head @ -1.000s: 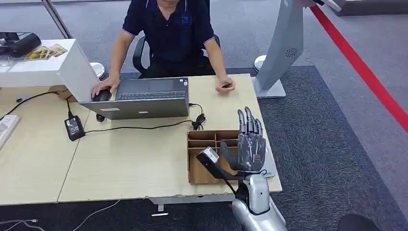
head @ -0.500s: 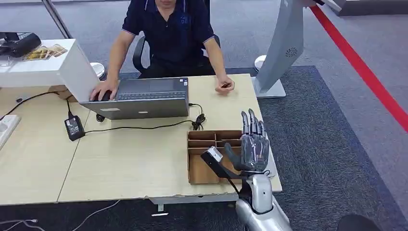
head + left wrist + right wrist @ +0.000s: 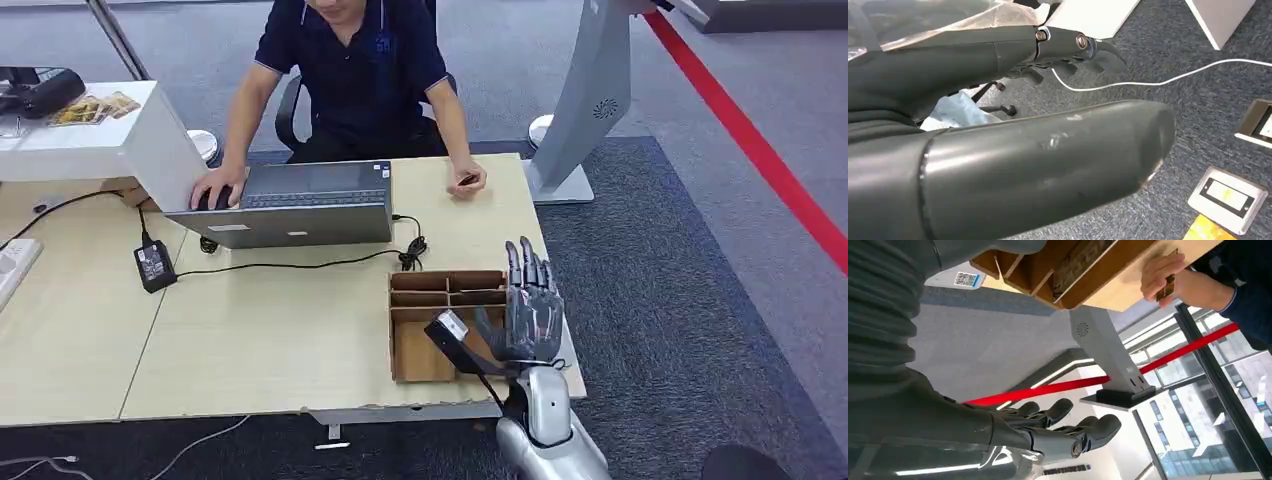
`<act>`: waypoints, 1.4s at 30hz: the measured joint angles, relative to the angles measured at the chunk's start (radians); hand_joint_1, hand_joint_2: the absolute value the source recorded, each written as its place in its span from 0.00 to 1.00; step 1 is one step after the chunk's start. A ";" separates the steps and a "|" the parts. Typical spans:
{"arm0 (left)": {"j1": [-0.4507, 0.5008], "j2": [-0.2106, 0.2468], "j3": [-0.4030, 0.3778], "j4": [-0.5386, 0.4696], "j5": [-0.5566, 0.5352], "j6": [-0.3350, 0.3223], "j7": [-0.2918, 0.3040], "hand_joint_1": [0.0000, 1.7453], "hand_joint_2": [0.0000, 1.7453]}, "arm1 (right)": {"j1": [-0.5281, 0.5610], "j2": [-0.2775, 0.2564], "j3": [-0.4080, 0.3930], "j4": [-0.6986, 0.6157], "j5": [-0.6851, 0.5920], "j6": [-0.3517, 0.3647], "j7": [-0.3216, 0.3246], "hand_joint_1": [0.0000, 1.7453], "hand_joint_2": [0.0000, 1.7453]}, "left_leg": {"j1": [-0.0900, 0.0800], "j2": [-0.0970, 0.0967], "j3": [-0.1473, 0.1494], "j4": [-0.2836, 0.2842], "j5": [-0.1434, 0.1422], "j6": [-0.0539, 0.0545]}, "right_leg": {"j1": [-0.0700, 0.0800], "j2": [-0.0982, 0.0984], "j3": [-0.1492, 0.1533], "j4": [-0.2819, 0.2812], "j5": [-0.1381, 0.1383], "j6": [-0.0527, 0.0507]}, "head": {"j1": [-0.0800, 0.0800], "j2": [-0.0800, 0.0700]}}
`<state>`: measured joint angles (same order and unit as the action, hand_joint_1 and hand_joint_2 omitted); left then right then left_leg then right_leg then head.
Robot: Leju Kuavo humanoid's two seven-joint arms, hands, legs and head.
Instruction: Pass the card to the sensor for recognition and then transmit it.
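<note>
Silver-armed, our right hand (image 3: 528, 318) stands upright with its dark fingers (image 3: 527, 268) straight, close together and holding nothing, over the right end of the brown cardboard compartment box (image 3: 440, 300) on the pale wooden table (image 3: 250, 340). Our left hand (image 3: 1088, 47) hangs above grey carpet (image 3: 1193, 100), and we cannot tell how its fingers lie. The small dark card (image 3: 468, 179) is pinched in the seated person's hand (image 3: 468, 178) at the far table edge, near the tall grey sensor stand (image 3: 590, 100), and the one label we see, a white QR-code sticker (image 3: 966, 279), carries no readable words.
</note>
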<state>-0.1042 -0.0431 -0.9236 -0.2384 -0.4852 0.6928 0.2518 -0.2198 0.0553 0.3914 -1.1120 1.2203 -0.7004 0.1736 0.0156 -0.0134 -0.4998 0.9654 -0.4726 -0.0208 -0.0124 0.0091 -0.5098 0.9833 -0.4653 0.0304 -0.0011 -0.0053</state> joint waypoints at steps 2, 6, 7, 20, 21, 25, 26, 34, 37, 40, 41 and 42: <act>0.000 0.000 0.000 0.000 0.000 0.000 0.000 0.00 0.00 | -0.001 -0.002 0.000 0.006 0.001 0.000 -0.001 0.00 1.00 | 0.000 0.000 0.000 0.000 0.000 0.000 | 0.000 0.000 0.000 0.000 0.000 0.000 | 0.000 0.000; 0.000 0.000 0.000 0.000 -0.003 0.000 -0.001 0.00 0.00 | -0.003 -0.002 0.000 0.019 0.009 0.000 -0.016 0.00 1.00 | 0.000 0.000 0.000 0.000 0.000 0.000 | 0.000 0.000 0.000 0.000 0.000 0.000 | 0.000 0.000; 0.000 0.000 0.000 0.000 -0.004 0.000 -0.001 0.00 0.00 | -0.004 -0.002 -0.001 0.022 0.010 0.000 -0.019 0.00 1.00 | 0.000 0.000 0.000 0.000 0.000 0.000 | 0.000 0.000 0.000 0.000 0.000 0.000 | 0.000 0.000; 0.000 0.000 0.000 0.000 -0.006 0.000 -0.004 0.00 0.00 | -0.026 0.003 -0.003 0.033 0.018 0.000 -0.049 0.00 1.00 | 0.000 0.000 0.000 0.000 0.000 0.000 | 0.000 0.000 0.000 0.000 0.000 0.000 | 0.000 0.000; 0.000 0.000 0.000 0.000 -0.006 0.000 -0.004 0.00 0.00 | -0.027 0.003 -0.003 0.033 0.018 0.000 -0.049 0.00 1.00 | 0.000 0.000 0.000 0.000 0.000 0.000 | 0.000 0.000 0.000 0.000 0.000 0.000 | 0.000 0.000; 0.000 0.000 0.000 0.000 -0.006 0.000 -0.004 0.00 0.00 | -0.030 0.004 -0.003 0.034 0.018 0.000 -0.049 0.00 1.00 | 0.000 0.000 0.000 0.000 0.000 0.000 | 0.000 0.000 0.000 0.000 0.000 0.000 | 0.000 0.000; 0.000 0.000 0.000 0.000 -0.006 0.000 -0.004 0.00 0.00 | -0.030 0.005 -0.003 0.034 0.018 0.000 -0.049 0.00 1.00 | 0.000 0.000 0.000 0.000 0.000 0.000 | 0.000 0.000 0.000 0.000 0.000 0.000 | 0.000 0.000; 0.000 0.000 0.000 0.000 -0.006 0.000 -0.004 0.00 0.00 | -0.030 0.005 -0.003 0.036 0.018 0.000 -0.049 0.00 1.00 | 0.000 0.000 0.000 0.000 0.000 0.000 | 0.000 0.000 0.000 0.000 0.000 0.000 | 0.000 0.000; 0.000 0.000 0.000 0.000 -0.006 0.000 -0.004 0.00 0.00 | -0.030 0.005 -0.003 0.036 0.020 0.000 -0.053 0.00 1.00 | 0.000 0.000 0.000 0.000 0.000 0.000 | 0.000 0.000 0.000 0.000 0.000 0.000 | 0.000 0.000; 0.000 0.000 0.000 0.000 -0.006 0.000 -0.005 0.00 0.00 | -0.030 0.007 -0.005 0.036 0.024 0.000 -0.059 0.00 1.00 | 0.000 0.000 0.000 0.000 0.000 0.000 | 0.000 0.000 0.000 0.000 0.000 0.000 | 0.000 0.000; 0.000 0.000 0.000 0.000 -0.006 0.000 -0.005 0.00 0.00 | -0.030 0.008 -0.005 0.036 0.025 0.000 -0.060 0.00 1.00 | 0.000 0.000 0.000 0.000 0.000 0.000 | 0.000 0.000 0.000 0.000 0.000 0.000 | 0.000 0.000; 0.000 0.000 0.000 0.000 -0.006 0.000 -0.005 0.00 0.00 | -0.030 0.008 -0.006 0.036 0.026 0.000 -0.061 0.00 1.00 | 0.000 0.000 0.000 0.000 0.000 0.000 | 0.000 0.000 0.000 0.000 0.000 0.000 | 0.000 0.000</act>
<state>-0.1042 -0.0431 -0.9239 -0.2384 -0.4910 0.6928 0.2464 -0.2502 0.0637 0.3849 -1.0761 1.2459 -0.7008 0.1129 0.0156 -0.0134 -0.4997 0.9654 -0.4725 -0.0208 -0.0124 0.0091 -0.5097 0.9833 -0.4653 0.0304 -0.0011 -0.0053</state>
